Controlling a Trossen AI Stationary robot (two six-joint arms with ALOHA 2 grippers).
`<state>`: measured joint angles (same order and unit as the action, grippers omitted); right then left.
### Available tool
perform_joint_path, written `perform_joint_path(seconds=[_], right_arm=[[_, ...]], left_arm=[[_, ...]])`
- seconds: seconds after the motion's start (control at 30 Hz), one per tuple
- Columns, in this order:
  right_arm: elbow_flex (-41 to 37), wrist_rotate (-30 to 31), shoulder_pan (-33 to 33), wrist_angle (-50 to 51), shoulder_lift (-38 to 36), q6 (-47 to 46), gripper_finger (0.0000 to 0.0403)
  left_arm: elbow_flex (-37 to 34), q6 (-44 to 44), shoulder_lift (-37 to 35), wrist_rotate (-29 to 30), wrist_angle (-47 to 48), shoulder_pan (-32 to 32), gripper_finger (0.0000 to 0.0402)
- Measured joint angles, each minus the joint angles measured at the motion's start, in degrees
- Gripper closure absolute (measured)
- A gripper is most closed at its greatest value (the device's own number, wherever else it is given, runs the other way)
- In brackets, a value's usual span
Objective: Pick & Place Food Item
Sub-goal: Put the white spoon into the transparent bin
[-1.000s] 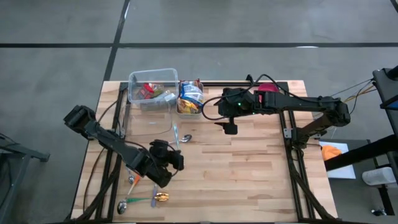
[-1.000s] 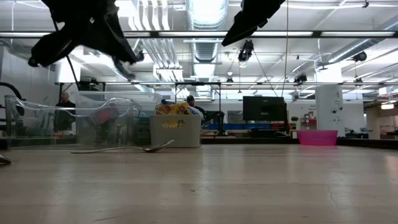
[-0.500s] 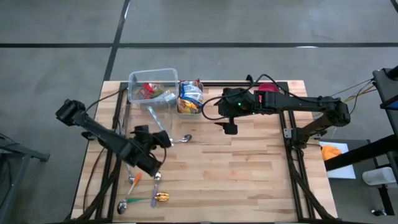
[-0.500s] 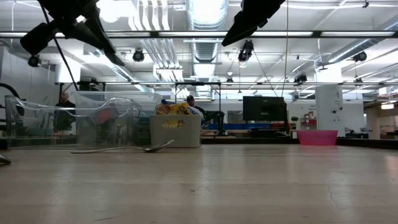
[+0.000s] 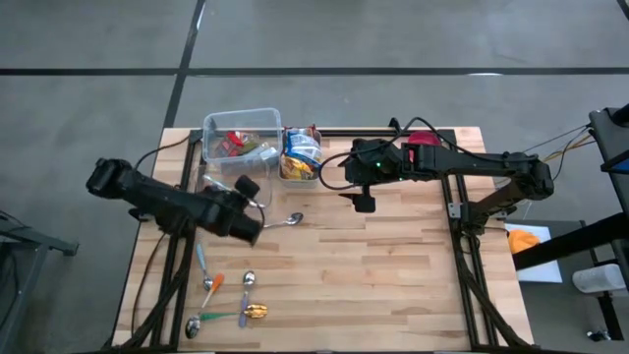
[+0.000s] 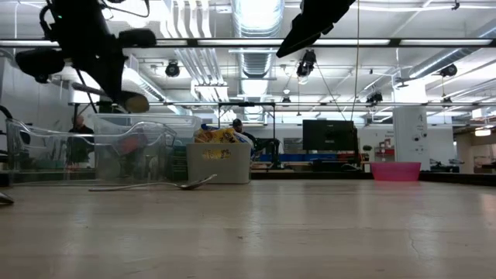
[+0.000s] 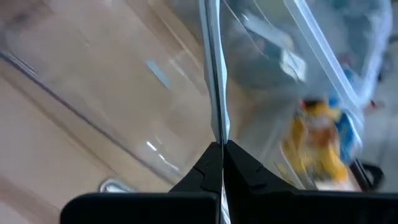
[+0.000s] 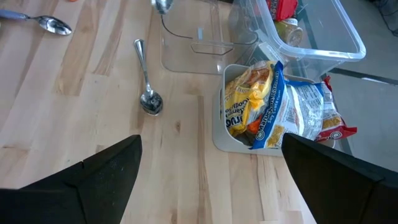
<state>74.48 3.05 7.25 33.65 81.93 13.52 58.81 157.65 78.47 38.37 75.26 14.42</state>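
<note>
My left gripper [image 5: 254, 202] is shut on a metal spoon [image 6: 136, 101] and hovers at an empty clear container [image 8: 193, 46] at the far left of the table. The spoon's bowl hangs above that container in the low view. Food packets fill a clear bin [image 5: 241, 141], and chip bags [image 8: 267, 109] stand in a small grey bin [image 5: 300, 165] beside it. A second spoon [image 5: 287, 219] lies flat on the wood. My right gripper [image 8: 211, 186] hovers open, high above the table's middle, with nothing between its fingers. My left gripper pinches the spoon's thin handle [image 7: 218, 134] between its two shut fingers. The handle runs on from the fingertips, seen edge-on, with the spoon's bowl on the other side of the fingers. The fingers slant down toward the far right. The spoon is lifted clear of the table.
Several more spoons [image 5: 224, 300] lie at the near left corner. A pink bowl [image 5: 423, 138] sits at the far edge behind my right arm. The table's near right half is bare wood [image 5: 393, 285].
My left gripper has gone from the near left part of the table toward the far edge, up to the clear container. It has risen a little and rolled about its own axis. The spoon has travelled with it, clear of the table.
</note>
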Motion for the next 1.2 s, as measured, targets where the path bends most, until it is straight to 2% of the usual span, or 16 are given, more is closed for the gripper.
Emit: perform_joint_path(seconds=[0.2, 0.5, 0.63, 0.9, 1.03, 1.2], right_arm=[[0.00, 0.00, 0.00, -0.01, 0.00, 0.00, 0.0018], [0.00, 0.00, 0.02, -0.02, 0.00, 0.01, 0.0018], [0.00, 0.00, 0.00, -0.02, 0.00, 0.00, 0.0018], [0.00, -0.02, 0.01, -0.02, 0.00, 0.00, 0.0018], [0.00, 0.00, 0.00, -0.04, 0.00, 0.01, 0.0018], [0.00, -0.02, 0.02, -0.02, 0.00, 0.00, 0.0018]], left_arm=[[0.00, -2.59, 0.00, -1.49, 0.87, -6.93, 0.0401], [-3.05, 2.02, 0.00, -8.51, -1.09, -10.53, 0.0401], [-7.47, 2.70, 0.00, -8.48, -5.33, -11.75, 0.0401], [-17.07, 1.39, 0.00, -8.44, -19.82, -12.81, 0.0401], [-19.78, 1.44, -0.01, -8.41, -21.91, -12.97, 0.0401], [-20.58, 1.35, 0.08, -14.52, -24.50, -12.96, 0.0401]])
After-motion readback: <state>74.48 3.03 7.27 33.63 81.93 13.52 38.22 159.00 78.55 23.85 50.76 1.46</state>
